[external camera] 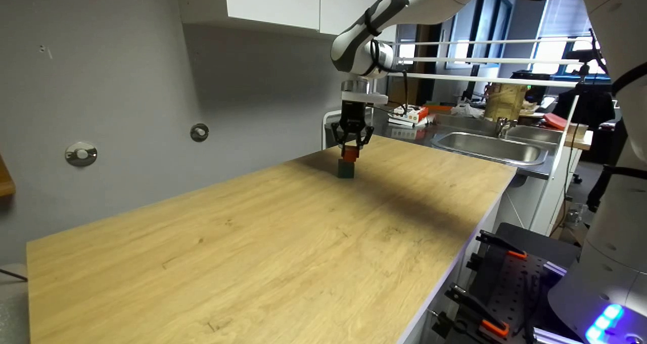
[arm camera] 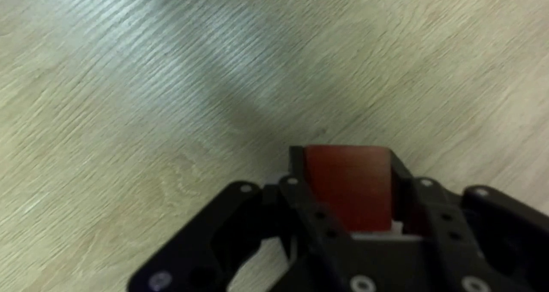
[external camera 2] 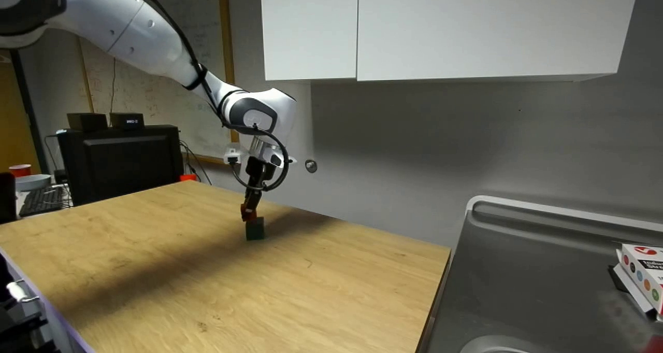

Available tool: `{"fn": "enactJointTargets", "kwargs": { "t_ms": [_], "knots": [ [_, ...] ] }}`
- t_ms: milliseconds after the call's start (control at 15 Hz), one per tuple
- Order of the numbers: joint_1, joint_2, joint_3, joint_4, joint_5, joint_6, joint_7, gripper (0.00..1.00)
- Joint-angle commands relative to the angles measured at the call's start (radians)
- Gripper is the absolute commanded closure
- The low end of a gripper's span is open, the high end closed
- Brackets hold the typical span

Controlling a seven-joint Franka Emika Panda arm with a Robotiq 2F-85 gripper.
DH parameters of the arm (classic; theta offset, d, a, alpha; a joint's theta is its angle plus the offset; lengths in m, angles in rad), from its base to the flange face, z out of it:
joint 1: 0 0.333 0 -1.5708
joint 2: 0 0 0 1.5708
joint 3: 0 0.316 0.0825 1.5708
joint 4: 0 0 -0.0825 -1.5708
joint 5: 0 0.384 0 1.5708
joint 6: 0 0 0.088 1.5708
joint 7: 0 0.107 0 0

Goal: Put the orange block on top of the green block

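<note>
In an exterior view, the orange block [external camera: 351, 154] is held by the gripper [external camera: 351, 151] over the green block [external camera: 346, 169]. In an exterior view, the orange block [external camera 2: 249, 215] seems set off-centre; contact cannot be told. In the wrist view, it is seen pinched. Placing appears in hand; centring, then gentle release, is called for.

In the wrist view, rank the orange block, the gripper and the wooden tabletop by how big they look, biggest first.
1. Wooden tabletop
2. Gripper, partly cut off by the frame
3. Orange block
</note>
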Motion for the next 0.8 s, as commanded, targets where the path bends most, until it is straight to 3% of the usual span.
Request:
{"fn": "enactJointTargets", "kwargs": {
  "t_ms": [0, 733],
  "knots": [
    [-0.021, 0.069, -0.004, 0.127, -0.017, -0.075, 0.014, 0.81],
    [-0.033, 0.182, 0.007, 0.265, -0.007, -0.160, 0.019, 0.81]
  ]
}}
